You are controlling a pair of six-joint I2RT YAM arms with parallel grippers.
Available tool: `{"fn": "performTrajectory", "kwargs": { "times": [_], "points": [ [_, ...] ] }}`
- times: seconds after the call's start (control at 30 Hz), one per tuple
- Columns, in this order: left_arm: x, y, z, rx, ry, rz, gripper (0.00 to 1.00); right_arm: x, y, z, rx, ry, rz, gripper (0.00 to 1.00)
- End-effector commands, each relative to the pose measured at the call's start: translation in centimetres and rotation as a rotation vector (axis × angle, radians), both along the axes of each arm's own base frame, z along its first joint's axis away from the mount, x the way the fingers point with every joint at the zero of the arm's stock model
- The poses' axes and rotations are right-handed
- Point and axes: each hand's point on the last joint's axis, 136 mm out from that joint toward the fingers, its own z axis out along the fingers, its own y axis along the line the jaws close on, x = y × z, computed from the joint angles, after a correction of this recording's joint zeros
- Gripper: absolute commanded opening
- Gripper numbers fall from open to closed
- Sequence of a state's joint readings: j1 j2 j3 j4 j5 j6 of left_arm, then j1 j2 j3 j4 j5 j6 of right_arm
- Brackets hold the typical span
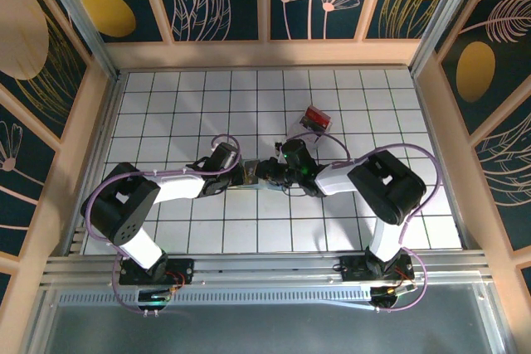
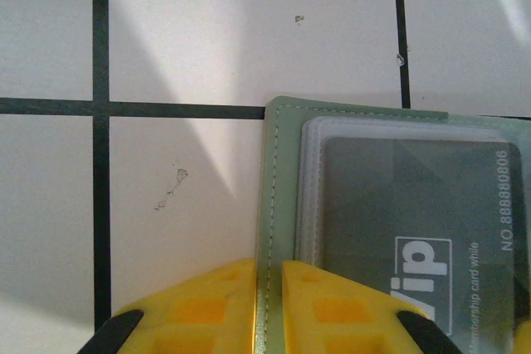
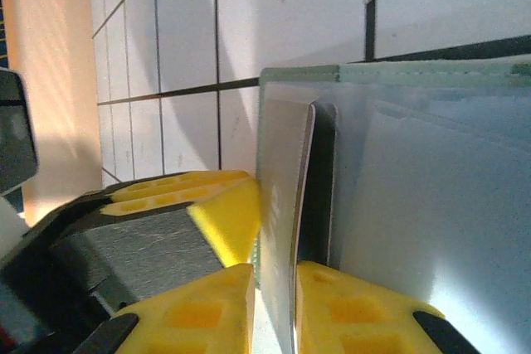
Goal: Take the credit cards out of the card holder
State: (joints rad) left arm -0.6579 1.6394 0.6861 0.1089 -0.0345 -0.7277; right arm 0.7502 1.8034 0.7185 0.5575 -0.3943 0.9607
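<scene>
Currently you're mid-extraction. The flat grey-green stitched bifold card holder (image 1: 253, 174) lies open mid-table, between the two arms. Your left gripper (image 2: 267, 308) is clamped on the card holder's stitched edge, pinning it down. A dark plastic "Vip" card (image 2: 415, 230) sits in the clear sleeve just right of those fingers.

Your right gripper (image 3: 274, 317) is part open around a thin pale-grey plastic credit card (image 3: 282, 188), which stands partly out of its pocket and bows slightly. I can't tell if that's the Vip card.

My read: one card is between the right fingers but not yet gripped. Next, close the right gripper and pull it straight along the pocket line and hold the left clamp firm, or the card holder drags along.

Watch the room: in the top view both grippers sit almost touching. A clear plastic box with red and black contents (image 1: 315, 118) lies on the white tiled table (image 1: 166, 105), just beyond the right wrist. Don't swing the pull that way.
</scene>
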Motion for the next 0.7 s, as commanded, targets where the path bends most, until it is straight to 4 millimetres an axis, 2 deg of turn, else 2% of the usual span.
{"fn": "performTrajectory", "kwargs": {
  "times": [0.0, 0.2, 0.47, 0.67],
  "points": [
    [-1.5, -0.3, -1.4, -0.006, 0.077, -0.027, 0.16, 0.4, 1.4, 1.4, 0.077, -0.026, 0.03, 0.21],
    [-1.4, 0.0, -1.4, 0.003, 0.079, -0.013, 0.16, 0.4, 1.3, 1.9, 0.092, -0.033, 0.031, 0.2],
    [-1.3, 0.8, -2.1, 0.045, 0.099, 0.029, 0.17, 0.2, 0.7, 3.7, 0.143, -0.064, 0.034, 0.16],
    [-1.4, 0.9, -2.0, 0.05, 0.1, 0.037, 0.19, 0.1, 0.5, 3.6, 0.147, -0.056, 0.032, 0.11]
  ]
}}
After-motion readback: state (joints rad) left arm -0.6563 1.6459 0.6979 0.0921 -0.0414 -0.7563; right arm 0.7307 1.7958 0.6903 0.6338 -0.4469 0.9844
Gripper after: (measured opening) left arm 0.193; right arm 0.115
